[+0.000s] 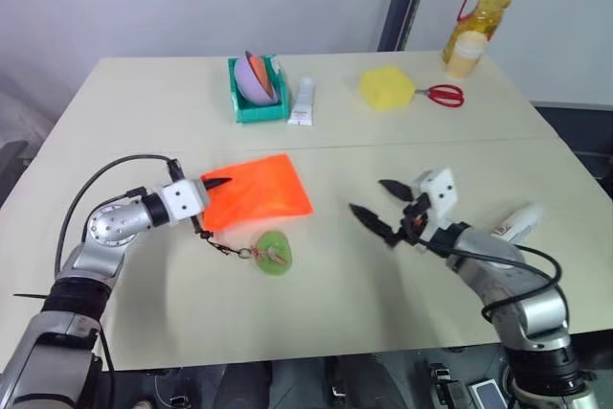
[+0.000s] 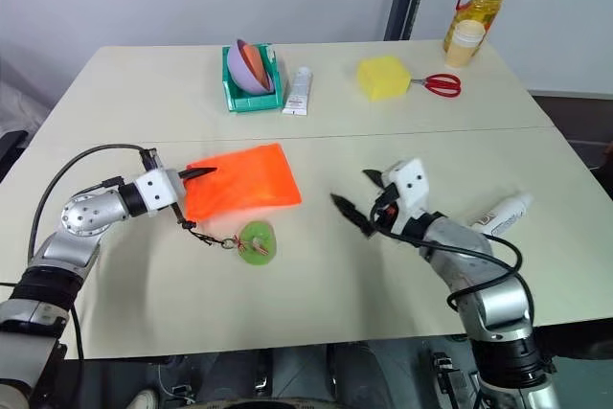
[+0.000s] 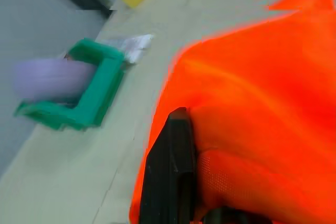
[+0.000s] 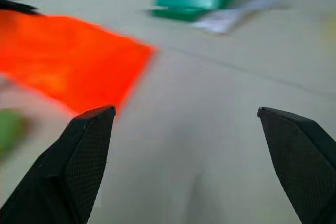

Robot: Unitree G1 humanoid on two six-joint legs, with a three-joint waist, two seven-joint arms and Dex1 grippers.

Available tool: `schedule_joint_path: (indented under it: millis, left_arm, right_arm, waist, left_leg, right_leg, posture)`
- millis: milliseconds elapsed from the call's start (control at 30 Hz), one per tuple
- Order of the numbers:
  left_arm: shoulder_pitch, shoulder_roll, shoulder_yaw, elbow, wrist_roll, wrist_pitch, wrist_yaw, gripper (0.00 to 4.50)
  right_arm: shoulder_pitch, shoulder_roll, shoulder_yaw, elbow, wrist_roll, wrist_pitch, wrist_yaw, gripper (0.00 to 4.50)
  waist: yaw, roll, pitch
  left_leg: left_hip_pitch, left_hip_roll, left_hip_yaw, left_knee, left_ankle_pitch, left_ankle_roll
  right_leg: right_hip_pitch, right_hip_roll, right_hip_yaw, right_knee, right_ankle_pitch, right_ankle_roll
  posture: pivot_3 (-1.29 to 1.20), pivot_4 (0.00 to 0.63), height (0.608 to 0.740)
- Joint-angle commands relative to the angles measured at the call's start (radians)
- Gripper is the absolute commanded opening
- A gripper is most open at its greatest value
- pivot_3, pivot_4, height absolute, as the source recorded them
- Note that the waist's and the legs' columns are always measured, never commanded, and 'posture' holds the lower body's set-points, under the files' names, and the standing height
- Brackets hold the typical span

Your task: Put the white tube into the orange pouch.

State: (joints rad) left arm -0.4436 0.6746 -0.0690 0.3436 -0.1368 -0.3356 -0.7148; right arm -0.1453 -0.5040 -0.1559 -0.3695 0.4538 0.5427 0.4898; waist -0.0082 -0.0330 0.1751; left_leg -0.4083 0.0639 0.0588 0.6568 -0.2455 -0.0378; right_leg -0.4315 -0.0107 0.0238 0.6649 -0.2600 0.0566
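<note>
Already the left fingers [image 1: 213, 182] pinch the orange pouch's [image 1: 257, 189] edge, steadying it for loading; the right fingers [image 1: 381, 206] gape empty, the white tube [image 1: 517, 222] lying behind them on the tabletop [image 1: 383, 284].

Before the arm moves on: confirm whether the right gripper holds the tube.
No. The right gripper is open and empty above the table; the tube lies beside that arm.

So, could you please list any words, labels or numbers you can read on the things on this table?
None can be read.
White tube beside the right arm: dark print, too small to read.
Flat white tube by the green bin: greyish print, too blurred to read.
Oil bottle: no legible label.
Orange pouch: no text visible.
</note>
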Motion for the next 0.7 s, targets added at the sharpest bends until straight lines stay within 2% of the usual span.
schedule_joint_path:
  millis: [33,200,333,400,600,700]
  left_arm:
    - [-0.006,-0.039,0.052,-0.183,-0.081,0.238,0.057,0.09]
    - [-0.024,-0.124,0.063,-0.312,-0.089,0.475,0.163,0.09]
    - [-0.033,-0.166,0.065,-0.352,-0.077,0.568,0.208,0.09]
    - [-0.036,-0.191,0.077,-0.365,-0.093,0.617,0.228,0.09]
    - [-0.067,-0.260,0.126,-0.360,-0.113,0.703,0.299,0.09]
    - [-0.081,-0.278,0.133,-0.354,-0.111,0.712,0.308,0.09]
  right_arm:
    - [0.011,-0.036,-0.121,-0.021,0.041,0.018,-0.008,4.50]
    - [0.055,-0.108,-0.245,0.009,0.032,0.062,-0.033,4.50]
    - [0.077,-0.116,-0.405,-0.010,0.132,0.229,-0.110,4.50]
    - [0.088,-0.116,-0.446,-0.044,0.158,0.310,-0.155,4.50]
    - [0.081,-0.097,-0.449,-0.120,0.114,0.522,-0.355,4.50]
    - [0.047,-0.029,-0.451,-0.133,0.070,0.617,-0.489,4.50]
  waist:
    - [-0.003,0.000,0.000]
    - [-0.004,0.000,0.000]
    - [-0.004,0.000,0.000]
    - [-0.004,0.000,0.000]
    - [-0.006,0.001,0.000]
    - [-0.006,0.001,0.000]
  left_leg:
    - [0.000,0.000,0.000,0.000,0.000,0.000]
    - [0.001,-0.001,-0.001,0.000,0.000,0.000]
    - [0.001,-0.001,-0.002,0.000,0.000,0.000]
    - [0.001,-0.001,-0.003,0.000,0.000,0.000]
    - [0.001,-0.001,-0.003,0.001,0.000,0.000]
    - [0.001,-0.001,-0.004,0.001,0.000,0.000]
  right_leg:
    - [0.000,0.000,0.000,0.000,0.000,0.000]
    - [0.001,0.001,0.000,0.000,0.000,0.000]
    - [0.001,0.001,0.000,0.000,0.000,0.000]
    - [0.001,0.001,0.000,0.000,0.000,0.000]
    - [0.002,0.001,0.001,0.000,0.000,0.000]
    - [0.002,0.002,0.001,0.000,0.000,0.000]
  posture:
    - [0.00,0.150,0.726]
    - [0.00,0.150,0.726]
    - [0.00,0.150,0.726]
    - [0.00,0.150,0.726]
    - [0.00,0.150,0.726]
    - [0.00,0.150,0.726]
